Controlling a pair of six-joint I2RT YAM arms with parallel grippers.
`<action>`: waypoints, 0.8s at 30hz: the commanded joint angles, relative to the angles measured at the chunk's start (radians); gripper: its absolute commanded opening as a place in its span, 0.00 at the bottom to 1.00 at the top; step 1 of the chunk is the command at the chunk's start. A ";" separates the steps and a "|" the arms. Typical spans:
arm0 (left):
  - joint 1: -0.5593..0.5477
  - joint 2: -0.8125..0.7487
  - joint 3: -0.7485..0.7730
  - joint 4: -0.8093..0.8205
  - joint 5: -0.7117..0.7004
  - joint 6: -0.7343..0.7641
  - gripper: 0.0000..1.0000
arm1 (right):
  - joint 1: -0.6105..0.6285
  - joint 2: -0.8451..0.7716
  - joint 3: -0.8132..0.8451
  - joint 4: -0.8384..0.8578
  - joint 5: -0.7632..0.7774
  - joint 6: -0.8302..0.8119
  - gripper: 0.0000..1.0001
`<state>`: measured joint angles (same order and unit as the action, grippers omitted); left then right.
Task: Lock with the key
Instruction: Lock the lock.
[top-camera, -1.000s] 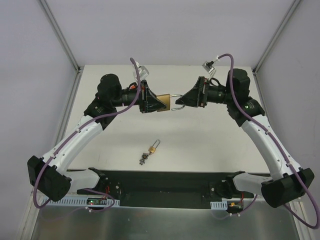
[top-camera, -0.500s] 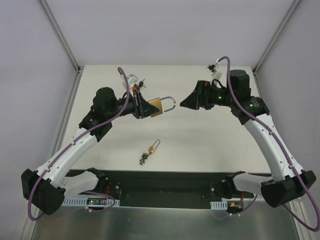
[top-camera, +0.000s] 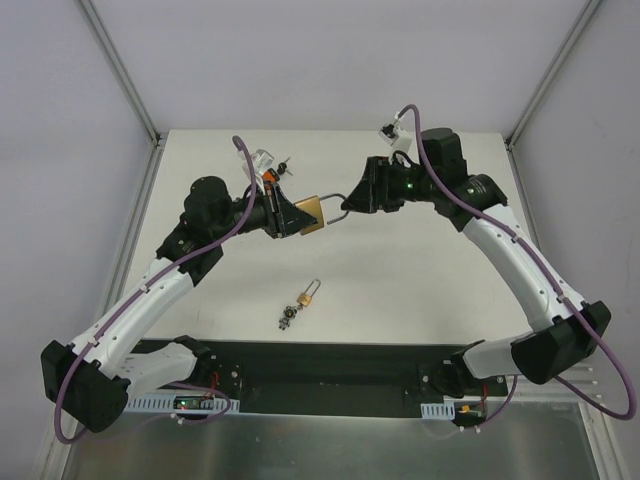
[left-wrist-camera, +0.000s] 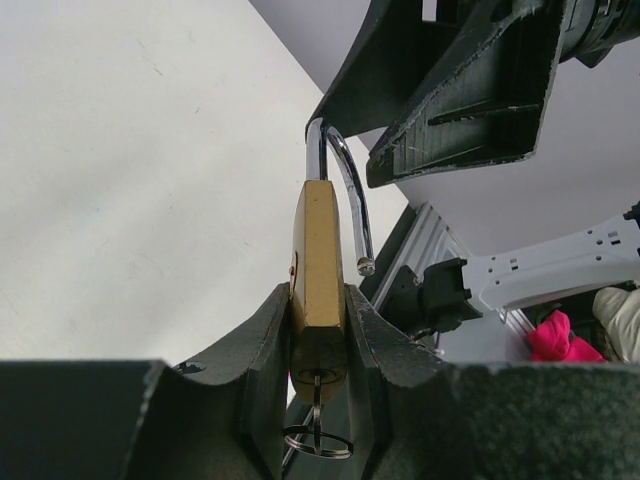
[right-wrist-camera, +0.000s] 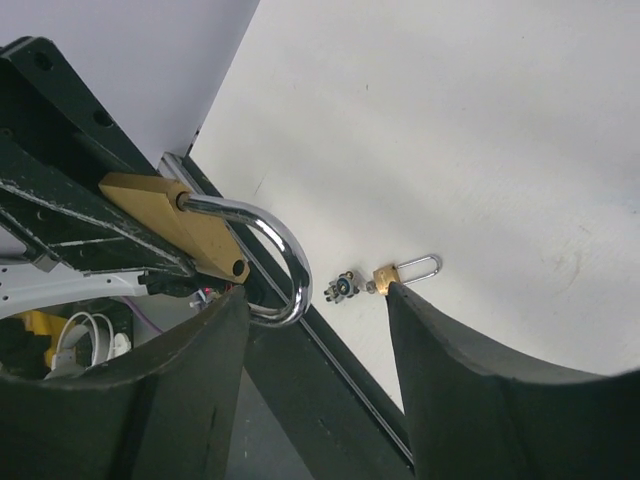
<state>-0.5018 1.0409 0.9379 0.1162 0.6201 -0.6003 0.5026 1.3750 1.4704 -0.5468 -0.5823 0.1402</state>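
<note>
My left gripper (top-camera: 298, 215) is shut on a large brass padlock (top-camera: 308, 212) and holds it above the table. In the left wrist view the padlock body (left-wrist-camera: 318, 270) sits clamped between my fingers, with a key (left-wrist-camera: 317, 395) and its ring in the keyhole. The steel shackle (left-wrist-camera: 343, 180) is open, its free end out of the body. My right gripper (top-camera: 352, 199) is open and empty, right at the shackle (top-camera: 336, 205). In the right wrist view the shackle (right-wrist-camera: 285, 250) curves just above my left finger (right-wrist-camera: 190, 370).
A small brass padlock (top-camera: 309, 294) with a bunch of keys (top-camera: 287, 318) lies on the white table (top-camera: 420, 270) near the front middle. It also shows in the right wrist view (right-wrist-camera: 405, 272). A black rail (top-camera: 330, 365) runs along the near edge.
The two grippers met at the padlock, then drew apart with the padlock in my left gripper. My right gripper has now swung back left to the shackle.
</note>
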 joint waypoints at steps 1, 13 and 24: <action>0.008 -0.016 0.030 0.119 0.018 -0.035 0.00 | 0.030 0.024 0.079 -0.018 0.076 -0.030 0.59; 0.009 0.022 0.050 0.143 0.027 -0.062 0.00 | 0.146 0.045 0.140 -0.116 0.346 -0.166 0.48; 0.009 0.007 0.041 0.165 0.041 -0.075 0.00 | 0.169 0.055 0.099 -0.062 0.429 -0.171 0.31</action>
<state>-0.5018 1.0863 0.9379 0.1310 0.6273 -0.6453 0.6643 1.4380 1.5673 -0.6449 -0.2047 -0.0193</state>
